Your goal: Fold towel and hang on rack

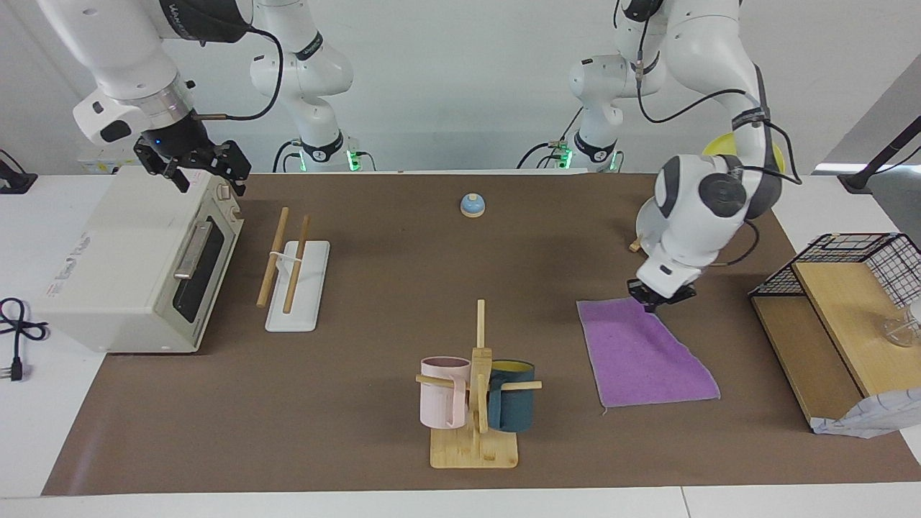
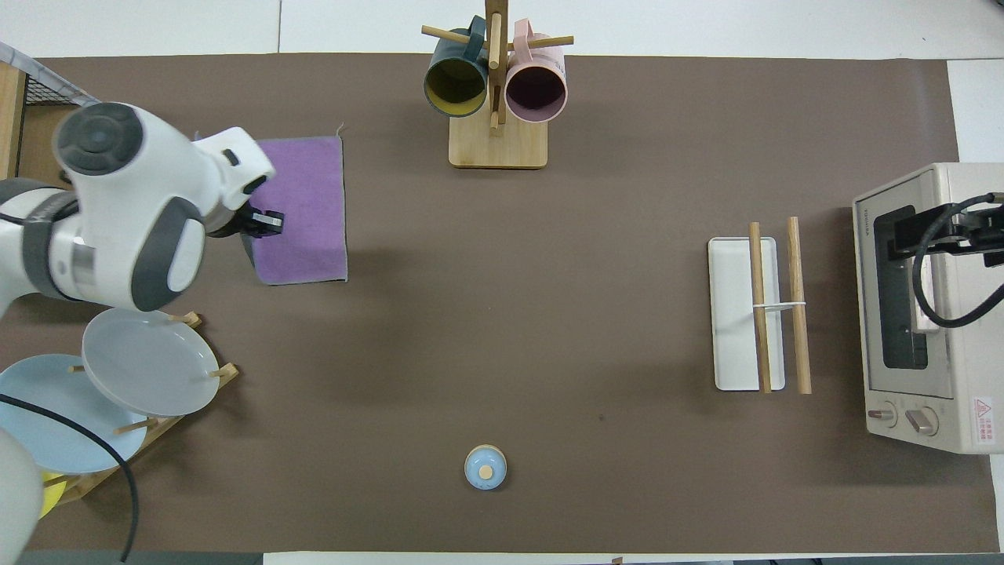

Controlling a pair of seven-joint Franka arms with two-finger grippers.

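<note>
Bell (image 2: 485, 467) in pale blue sits close to the robots' edge of the brown mat (image 2: 549, 314), about midway along it; plates (image 2: 149, 359) lean in a wooden stand near the corner at the left arm's end; toaster oven (image 1: 137, 259) stands at the right arm's end of the table, and the right gripper (image 1: 209, 169) hangs over its top with fingers spread apart, holding nothing, that arm waiting; rack (image 2: 757, 314) lies just beside the oven's front, two light-wood rods over a flat white base; left gripper (image 1: 653, 296) is pinched shut on the towel (image 1: 640, 356), gripping the corner nearest the robots at the left arm's end and lifting it, so that side of the purple cloth slopes up from the mat while the rest lies flat; towel rests toward the left arm's end of the mat, well apart from the rack; mug tree (image 2: 494, 94) with a teal and a pink mug stands at the mat's edge farthest from the robots, midway along; wire basket (image 1: 856, 262) sits on a wooden shelf at the table's left-arm end.
</note>
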